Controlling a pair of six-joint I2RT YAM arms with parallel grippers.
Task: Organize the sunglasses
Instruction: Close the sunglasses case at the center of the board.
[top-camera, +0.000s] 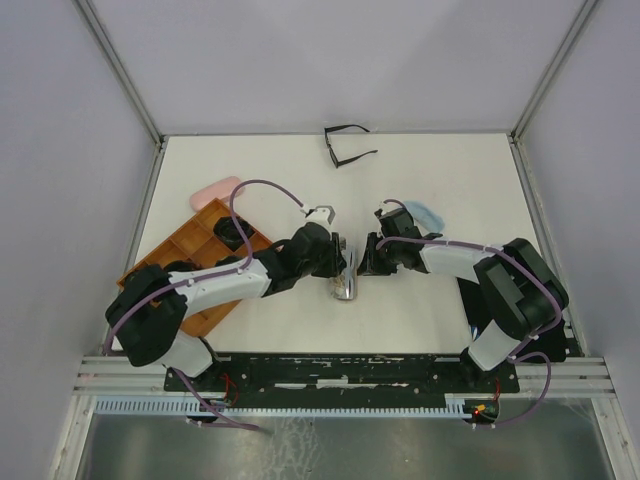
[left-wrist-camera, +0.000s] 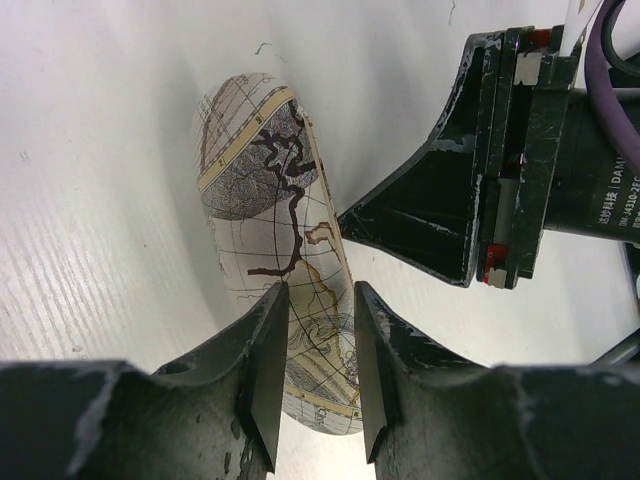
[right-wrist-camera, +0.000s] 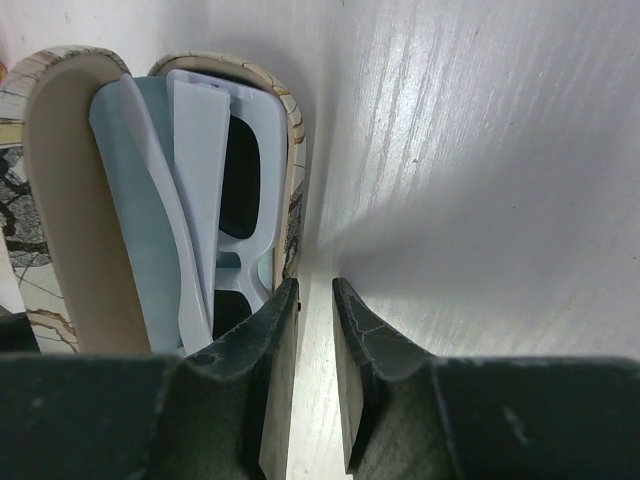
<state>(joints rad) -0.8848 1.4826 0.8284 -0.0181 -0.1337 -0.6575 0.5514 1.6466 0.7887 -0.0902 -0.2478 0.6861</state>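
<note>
A map-patterned case (top-camera: 345, 288) lies open at mid-table between my two grippers. In the right wrist view it (right-wrist-camera: 290, 130) holds a pale-framed, dark-lensed pair of sunglasses (right-wrist-camera: 215, 130) and a blue cloth (right-wrist-camera: 130, 210). My right gripper (right-wrist-camera: 315, 285) stands just right of the case rim, its jaws a narrow gap apart with only bare table between them. My left gripper (left-wrist-camera: 318, 290) hovers over the case's outer shell (left-wrist-camera: 265, 180), its jaws slightly apart. A thin black-framed pair (top-camera: 345, 148) lies unfolded at the far edge. The grippers also show in the top view, left (top-camera: 338, 252) and right (top-camera: 366, 258).
An orange compartment tray (top-camera: 190, 245) sits at the left with something dark in one cell (top-camera: 232, 232). A pink case (top-camera: 213, 190) lies behind the tray. A light-blue cloth (top-camera: 428, 212) lies behind my right gripper. The right gripper's finger (left-wrist-camera: 420, 210) shows in the left wrist view, its tip close to the case.
</note>
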